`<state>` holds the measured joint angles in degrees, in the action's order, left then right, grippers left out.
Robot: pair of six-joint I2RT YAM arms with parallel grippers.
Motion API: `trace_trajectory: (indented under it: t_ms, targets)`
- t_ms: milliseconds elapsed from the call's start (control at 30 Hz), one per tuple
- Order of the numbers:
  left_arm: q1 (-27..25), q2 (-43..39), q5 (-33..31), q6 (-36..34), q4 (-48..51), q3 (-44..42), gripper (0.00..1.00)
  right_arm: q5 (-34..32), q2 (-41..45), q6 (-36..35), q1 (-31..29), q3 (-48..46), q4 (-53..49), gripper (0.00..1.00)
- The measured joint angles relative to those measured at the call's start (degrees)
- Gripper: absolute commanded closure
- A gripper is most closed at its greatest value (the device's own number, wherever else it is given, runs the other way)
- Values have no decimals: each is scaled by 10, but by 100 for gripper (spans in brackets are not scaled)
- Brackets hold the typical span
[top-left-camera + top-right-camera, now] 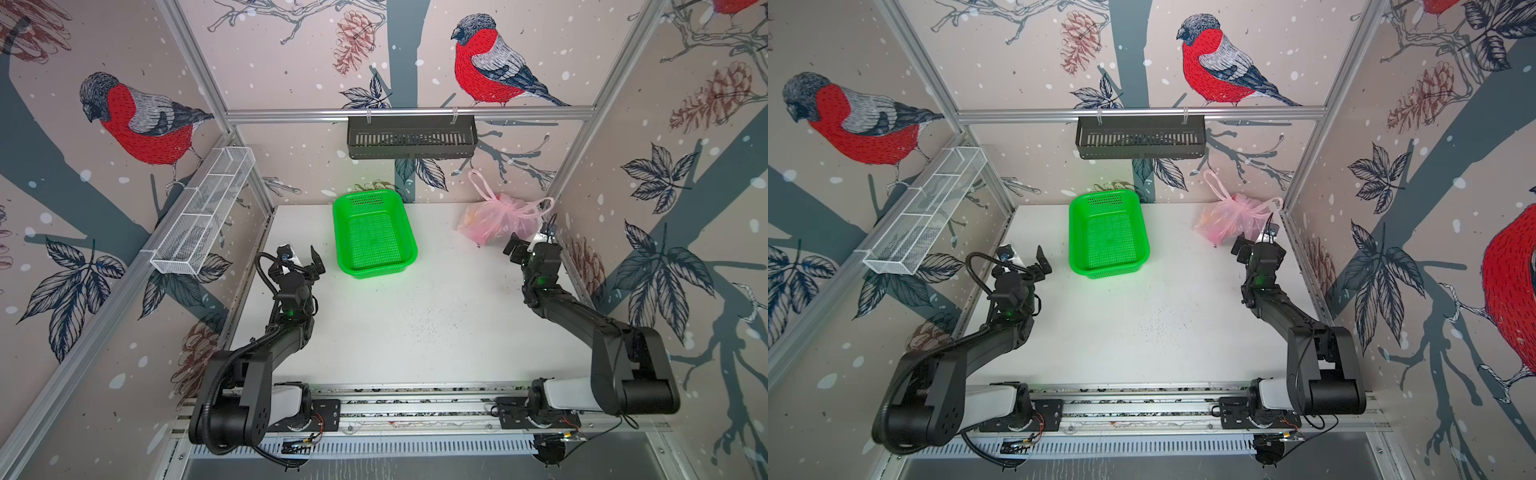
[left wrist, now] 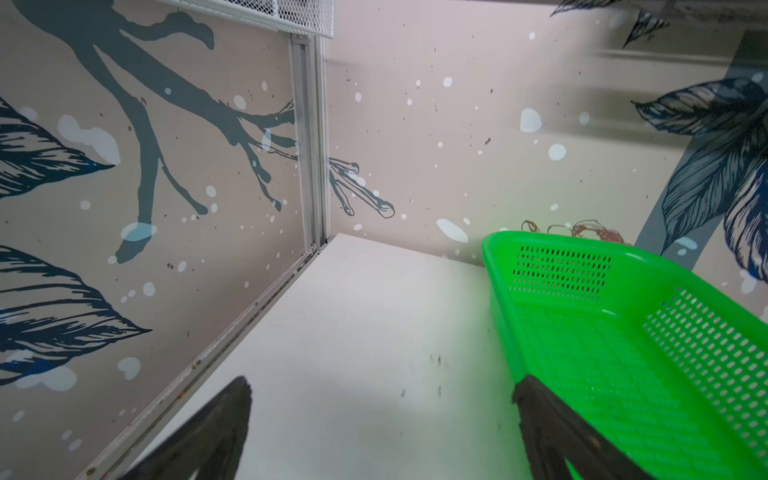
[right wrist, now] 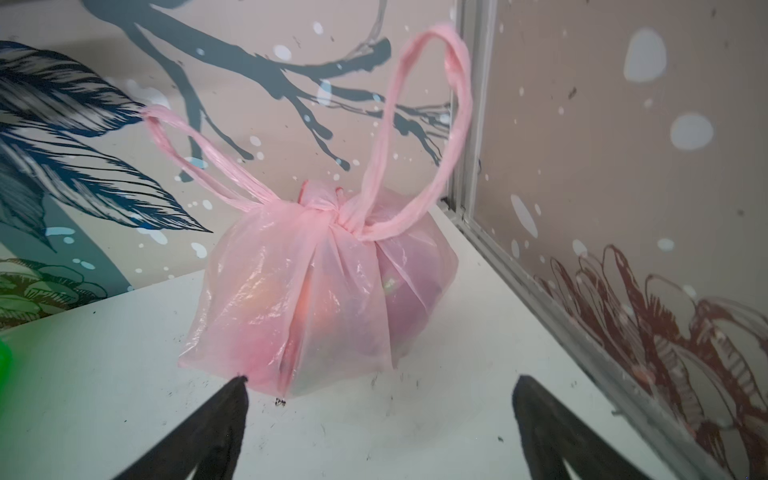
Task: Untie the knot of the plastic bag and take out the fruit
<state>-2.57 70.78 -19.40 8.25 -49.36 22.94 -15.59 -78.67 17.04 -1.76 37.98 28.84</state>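
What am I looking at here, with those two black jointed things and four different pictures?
Those are robot arms, a left arm and a right arm, each ending in a two-fingered tool. Two pictures come from a camera pair overhead, looking down at the white table; the other two come from small cameras on the arms' wrists, looking forward from there. On the table sit an empty green tray and a pink plastic bag, tied shut with a knot, with fruit showing dimly through it. The left tool is beside the tray, the right tool just before the bag. Both are open and hold nothing.
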Motion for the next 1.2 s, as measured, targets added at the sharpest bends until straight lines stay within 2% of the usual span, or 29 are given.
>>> trace_trajectory:
  t_ms: [167, 267, 500, 700, 933, 1100, 1200]
  targets:
    - [2, -36, 6, 57, 165, 68, 2, 18, 63, 91, 17, -5, -134, 1]
    - [2, -37, 16, 81, 248, 110, 2, 43, 103, 117, 9, -4, -190, 1]
    - [2, 12, 70, 115, 362, 182, 2, 30, 158, 108, -89, 9, -275, 1]
    - [2, 98, 133, 136, 407, 262, 2, -5, 187, 97, -148, 11, -300, 1]
    - [2, 205, 232, 159, 423, 327, 3, -19, 198, 82, -175, 11, -301, 1]
    - [-3, 265, 271, 172, 425, 364, 13, -20, 198, 82, -182, 11, -302, 1]
    - [-10, 297, 285, 172, 424, 389, 23, -21, 198, 82, -186, 7, -302, 1]
